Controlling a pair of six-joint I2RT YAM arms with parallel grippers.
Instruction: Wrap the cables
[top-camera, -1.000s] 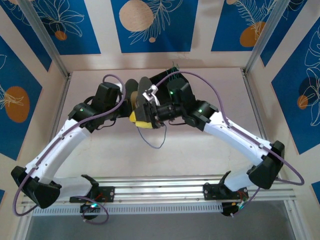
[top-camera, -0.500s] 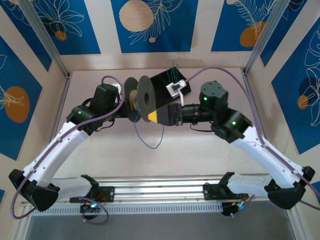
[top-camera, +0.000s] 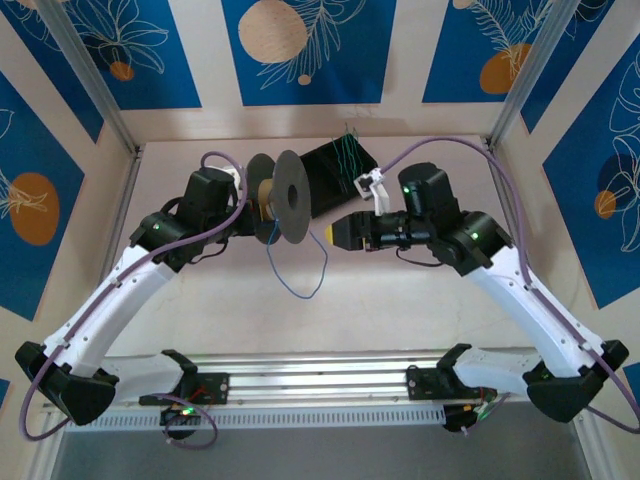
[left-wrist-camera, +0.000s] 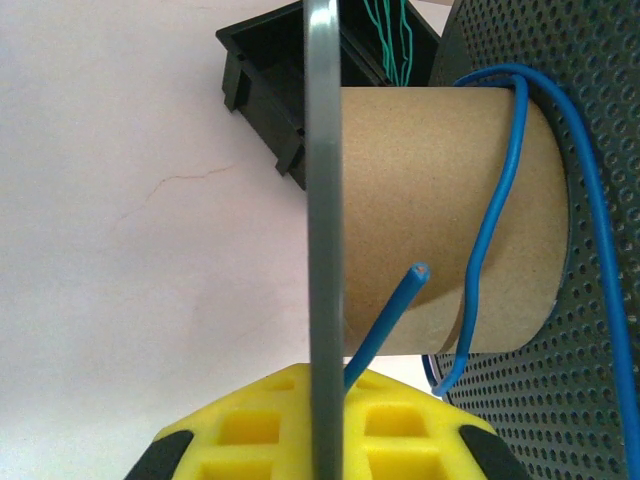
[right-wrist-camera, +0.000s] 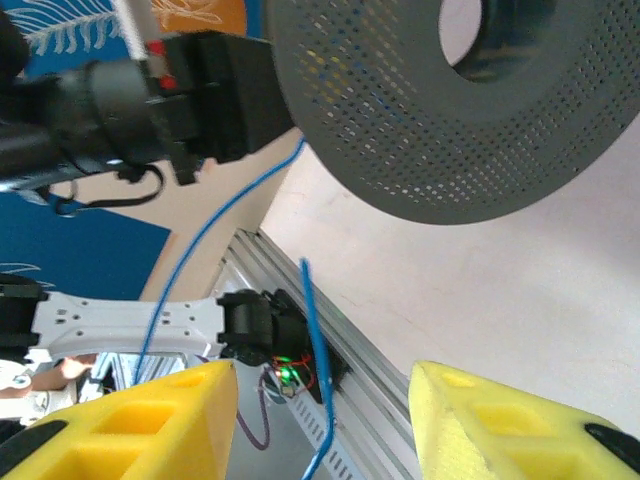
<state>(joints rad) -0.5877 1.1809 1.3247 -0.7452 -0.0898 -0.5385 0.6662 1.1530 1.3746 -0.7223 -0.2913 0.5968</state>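
The pale table (top-camera: 200, 320) carries both arms, the left arm (top-camera: 110, 300) reaching in from the near left and the right arm (top-camera: 530, 300) from the near right, their tips meeting around the middle. Between them is a reel (top-camera: 292, 195) with grey perforated discs, lifted off the table at the tip of the left claw (top-camera: 248, 205). That claw is closed tight on the reel's thin left disc, whose edge runs down across the yellow pad in the left wrist view. Far of the reel, a black box (top-camera: 335, 160) lies on the table with green wires (top-camera: 347, 150) bunched in it. The right claw (top-camera: 333, 232) points left at the reel from just beside it, its yellow pads (right-wrist-camera: 150, 420) standing well apart and gripping nothing. A blue wire (top-camera: 300, 290) passes once around the cardboard core (left-wrist-camera: 430, 200), one cut end sticking out. The rest hangs in a loose loop toward the near side, and one strand dangles in the gap between the right pads, touching neither.
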